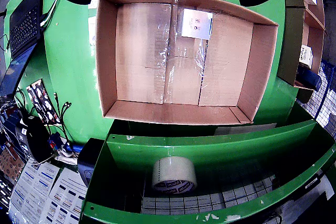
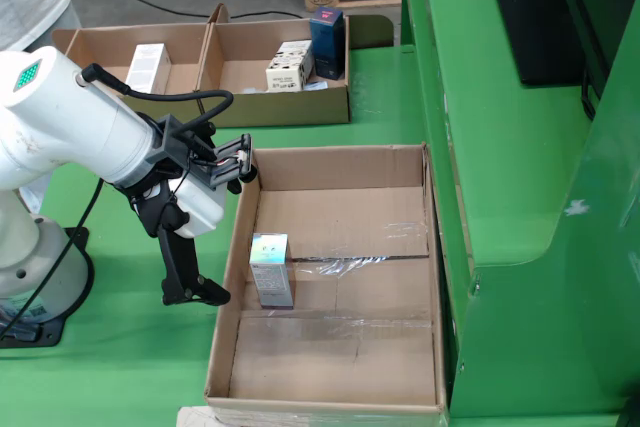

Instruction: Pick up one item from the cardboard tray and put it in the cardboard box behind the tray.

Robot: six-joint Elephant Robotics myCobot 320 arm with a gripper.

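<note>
- Side view shows you the small silver carton [image 2: 271, 269] standing upright inside the large cardboard box [image 2: 340, 387], near its left wall — an item already in the box.
- You can expect it to handle light and stiff; its glossy faces look slippery, so pinch across the two broad faces, mid-height, and don't crush it.
- Gripper-riding view shows that carton [image 1: 197, 23] at the top of the box floor [image 1: 142, 51], on the clear tape seam.
- Your gripper [image 2: 195, 232] hangs outside the box's left wall — fingers [image 2: 185, 282] spread wide, holding nothing and touching nothing.
- Remaining cartons [image 2: 290, 65] sit in the divided cardboard tray [image 2: 200, 112], well apart from the gripper.
</note>
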